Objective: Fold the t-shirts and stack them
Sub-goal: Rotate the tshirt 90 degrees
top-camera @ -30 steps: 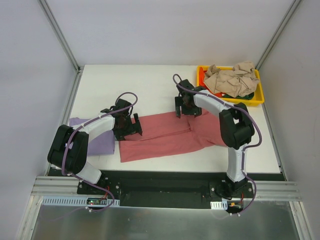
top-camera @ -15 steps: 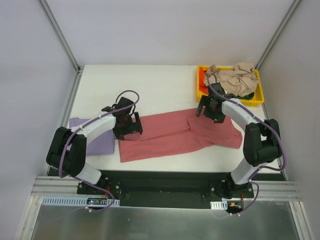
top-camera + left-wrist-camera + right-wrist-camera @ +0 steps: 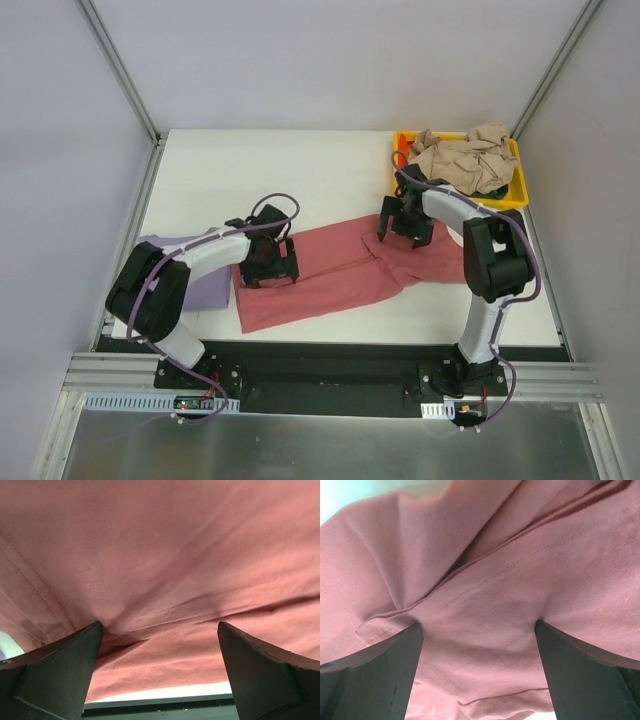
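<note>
Fingers (image 3: 60, 675) spread wide on my left gripper (image 3: 270, 264), tips pressed into the pink shirt (image 3: 335, 280) lying mid-table (image 3: 300, 170). Right gripper (image 3: 404, 224) likewise wide apart on the shirt's far edge (cloth puckers between the tips). Lavender shirt (image 3: 200, 285) at left; beige shirt (image 3: 460, 158) heaped in the yellow tray (image 3: 458, 204).

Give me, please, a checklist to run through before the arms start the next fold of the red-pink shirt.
1. Left gripper open over the red-pink t-shirt: ok.
2. Right gripper open over it: ok.
3. Cloth gripped by either gripper: not ok, both sets of jaws stand wide apart.
4. Shirt lying flat: not ok, creased across the middle.
5. Shirt clear of the lavender t-shirt: cannot tell, their edges converge by the left arm, which partly covers them.
6. Yellow tray apart from the shirt: ok.
</note>
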